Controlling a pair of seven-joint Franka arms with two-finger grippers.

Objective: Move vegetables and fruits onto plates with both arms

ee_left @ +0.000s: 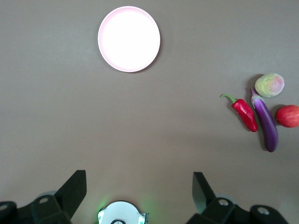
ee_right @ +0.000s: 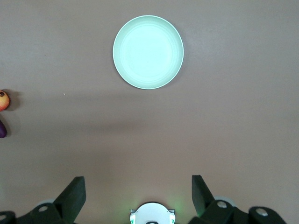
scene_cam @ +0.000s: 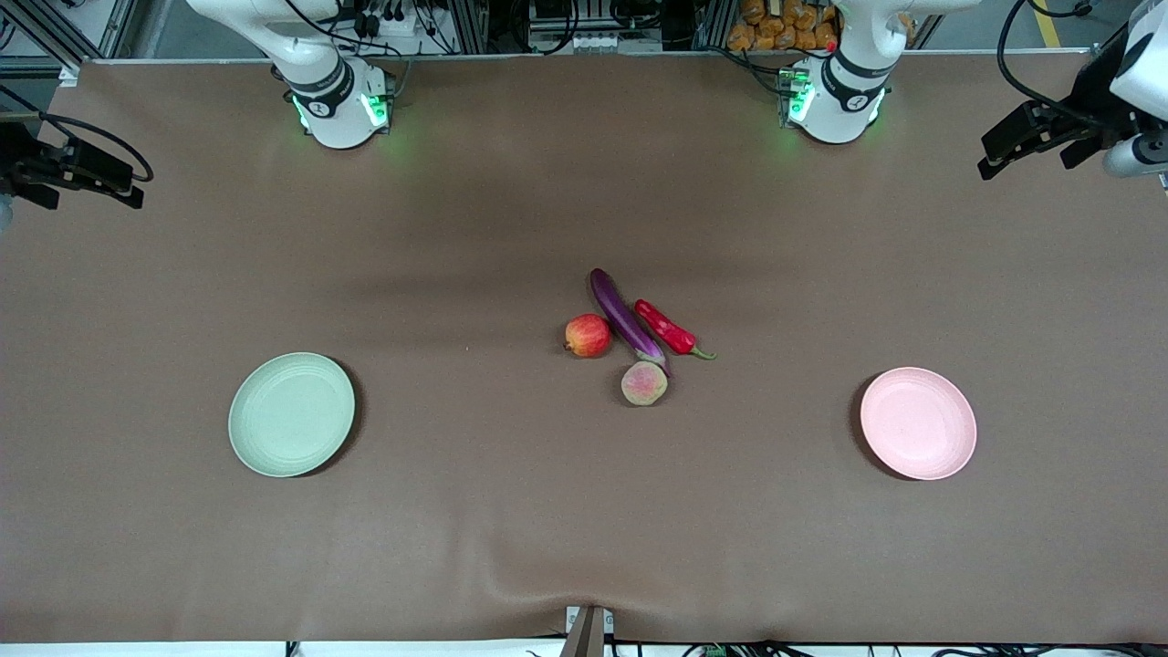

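Nearest the front camera lay the two plates. The green plate (scene_cam: pixel 291 414) sat toward the right arm's end of the table, and the pink plate (scene_cam: pixel 918 422) toward the left arm's end, well apart from each other, both bare.

Between them, a little farther from the camera, the produce lay in one cluster at the middle of the brown table (scene_cam: pixel 511 529). The peach (scene_cam: pixel 644 382) was the nearest piece, touching the stem end of the eggplant (scene_cam: pixel 626 320). The eggplant ran at a slant away from the camera. The apple (scene_cam: pixel 588 335) sat just beside it on the side toward the right arm, and the chili pepper (scene_cam: pixel 668 329) lay just beside it on the side toward the left arm, slanted the same way, its green stem pointing toward the camera.

Both arms waited, raised at the table's ends. The left gripper (ee_left: pixel 139 189) hung high with its fingers (ee_left: pixel 74 189) spread wide and nothing between them; the pink plate lay below and ahead of it, the produce off to one side. The right gripper (ee_right: pixel 138 191) was likewise spread and empty, with the green plate below and ahead of it; only the apple's and eggplant's edges showed at the margin of its wrist view.
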